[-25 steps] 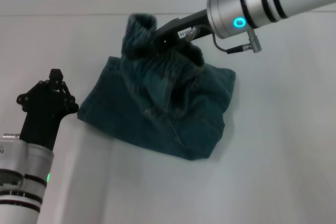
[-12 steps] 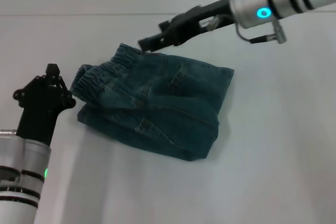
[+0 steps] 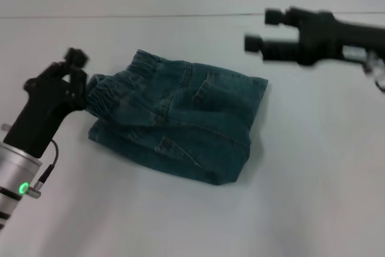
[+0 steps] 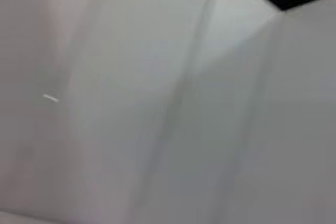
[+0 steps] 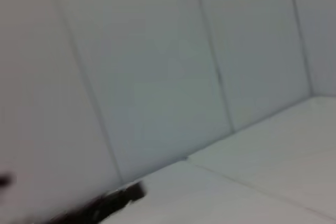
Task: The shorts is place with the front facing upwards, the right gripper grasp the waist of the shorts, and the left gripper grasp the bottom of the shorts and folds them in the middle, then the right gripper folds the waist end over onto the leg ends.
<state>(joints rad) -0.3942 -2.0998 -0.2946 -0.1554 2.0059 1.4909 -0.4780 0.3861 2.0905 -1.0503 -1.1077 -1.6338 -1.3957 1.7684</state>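
The dark blue denim shorts [image 3: 180, 124] lie folded on the white table [image 3: 313, 179] in the head view. Their elastic waist [image 3: 117, 82] rests on top at the left end, over the layer beneath. My right gripper [image 3: 263, 30] hovers above the table to the right of the shorts, open, with nothing between its fingers and clear of the cloth. My left gripper [image 3: 73, 70] sits just left of the waist, close to the fabric edge. Neither wrist view shows the shorts.
The back edge of the table [image 3: 120, 16] meets a pale wall behind the shorts. Both wrist views show mostly pale panels, with a black shape at the top right of the left wrist view and a gripper finger low in the right wrist view.
My right gripper let go of the waist, which now lies flat over the folded shorts, and drew back to the right. The left gripper shifted slightly toward the waist.
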